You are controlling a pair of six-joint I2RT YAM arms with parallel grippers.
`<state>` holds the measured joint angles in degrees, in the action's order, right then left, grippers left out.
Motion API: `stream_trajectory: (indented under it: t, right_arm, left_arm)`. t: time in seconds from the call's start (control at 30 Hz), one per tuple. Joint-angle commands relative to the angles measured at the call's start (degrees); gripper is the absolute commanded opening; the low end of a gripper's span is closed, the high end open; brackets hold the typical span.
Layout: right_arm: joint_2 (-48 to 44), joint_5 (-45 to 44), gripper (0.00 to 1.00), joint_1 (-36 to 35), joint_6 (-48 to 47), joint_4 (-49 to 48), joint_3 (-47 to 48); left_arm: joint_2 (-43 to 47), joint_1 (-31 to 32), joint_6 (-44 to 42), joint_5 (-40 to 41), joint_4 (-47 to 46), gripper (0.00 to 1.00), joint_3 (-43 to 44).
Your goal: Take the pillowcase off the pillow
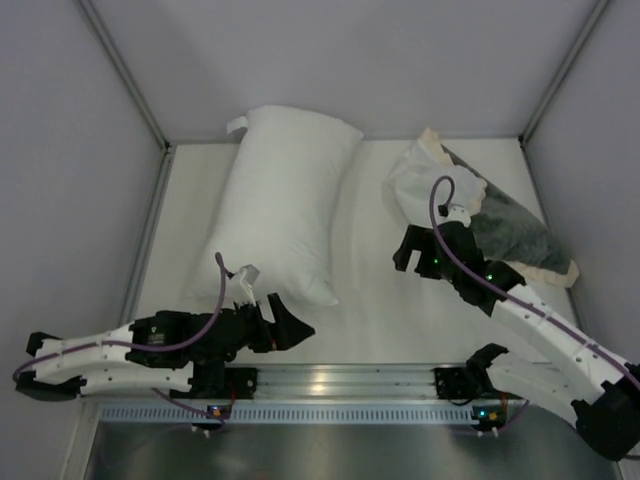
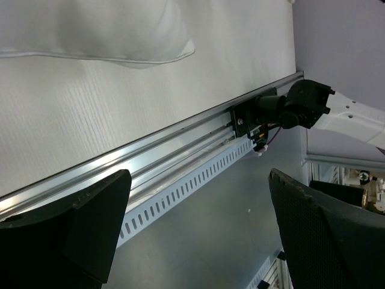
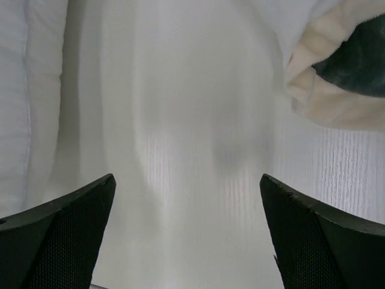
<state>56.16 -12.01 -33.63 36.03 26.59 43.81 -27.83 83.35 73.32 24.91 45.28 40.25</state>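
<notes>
The pillow (image 1: 285,200) lay bare on the left half of the white table (image 1: 380,300), its long side running away from the arms and a small tag (image 1: 237,124) sticking out at its far left corner. The pillowcase (image 1: 510,228) sat well apart from it, in a crumpled heap at the far right. Grey plush faced up, a white fold was bunched at its far end, and a cream frill (image 1: 560,270) showed along the near right edge. From above, the right arm's wrist and its purple cable crossed the heap's near left side and hid how the cloth lay there. Whether the cover's opening faced up or down could not be made out. The right gripper (image 1: 412,250) hung over bare table between the two things, its claw spread wide and gripping nothing. Its wrist camera caught only a frilled corner of the cover at the upper right and a strip of the cushion at the left edge, both cut off by the frame. The left gripper (image 1: 295,325) hovered well up beside the pillow's near corner, above the aluminium rail (image 1: 340,380), its claw likewise released and bare. In its own view only that one white corner showed, the rest lying beyond the top edge.
</notes>
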Motion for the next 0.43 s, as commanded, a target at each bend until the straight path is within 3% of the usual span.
stream_trajectory:
  t: [0.0, 0.17, 0.4]
  right_arm:
    - [-8.75, -0.66, 0.99, -0.56, 2.01, 6.89, -5.38]
    - [-20.28, 10.49, 0.99, -0.65, 10.52, 7.42, -12.95]
    - [-42.23, 13.4, 1.0, -0.65, 14.51, 8.14, -20.78]
  left_arm:
    - [-0.9, 0.23, -1.34, -0.38, -9.4, 0.99, -2.79]
    - [-0.65, 0.23, 1.03, -2.84, -13.54, 0.99, -7.72]
    - [8.57, 0.23, 1.49, -7.15, -25.13, 0.99, -19.75]
